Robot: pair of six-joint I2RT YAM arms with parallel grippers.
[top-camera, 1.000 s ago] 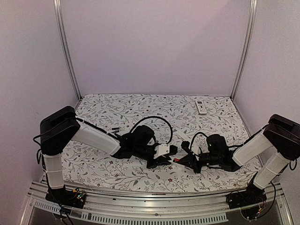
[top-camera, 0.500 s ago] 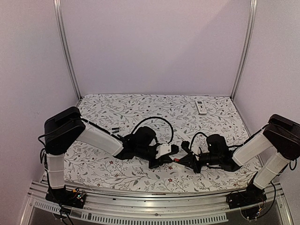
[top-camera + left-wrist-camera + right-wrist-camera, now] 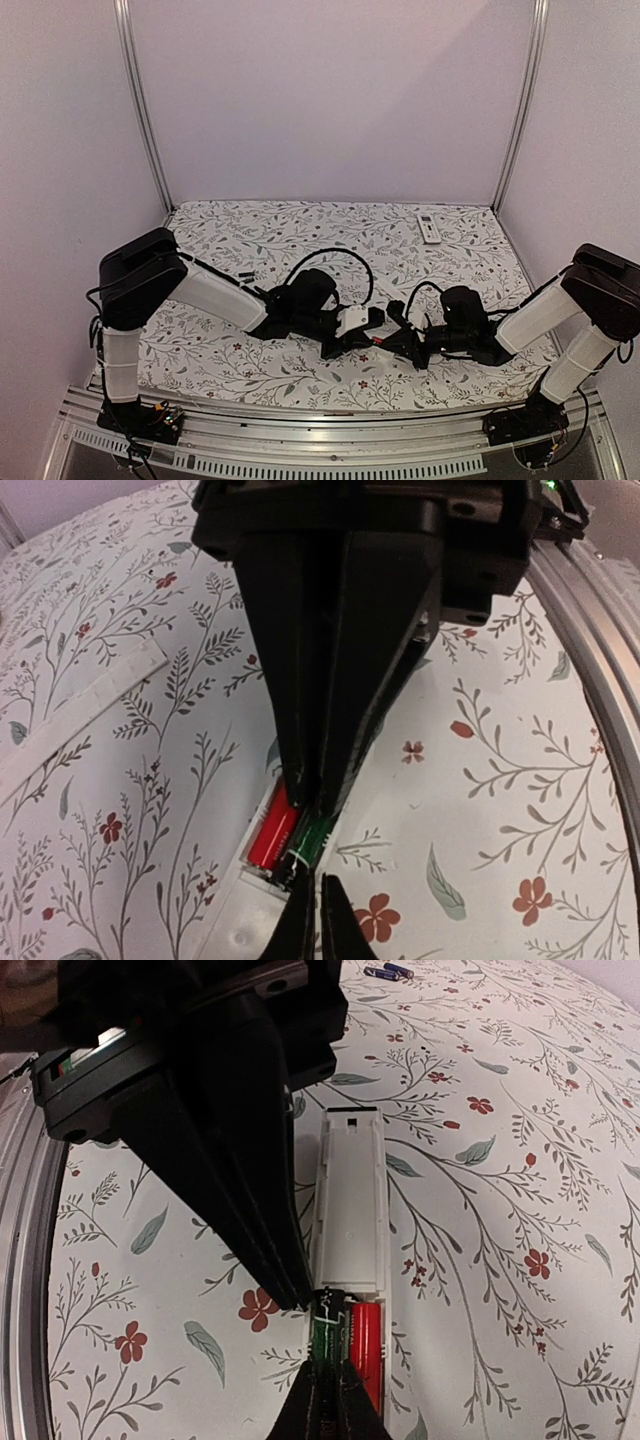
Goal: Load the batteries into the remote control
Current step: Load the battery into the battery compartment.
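- Now, the right wrist view. The white remote lies flat on the flowery tabletop, and its battery box is open at the near end.
  - A red battery lies in the box, and a dark battery with some green on it is right beside it.
  - The right hand is closed, and its tip sits on the end of the dark battery.
  - The left hand comes in from the other side, with its tip just beside that same battery.
  - The spare batteries lie well apart from the remote.
- Next, the left wrist view. The left hand is closed too and holds nothing, and its tip is at the box. The right hand's tip comes down where the two batteries meet. A flat white strip lies apart from the remote, and I cannot tell if it is the lid.
- Last, the top view. Both hands meet low at the near middle of the tabletop and hide the remote. A second small remote lies far back on the right.
- I think the step is pushing the second battery into place, but I cannot tell if it lies flat yet. The next move calls for a soft, straight push down so the battery does not pop out. After that, the lid must go on.
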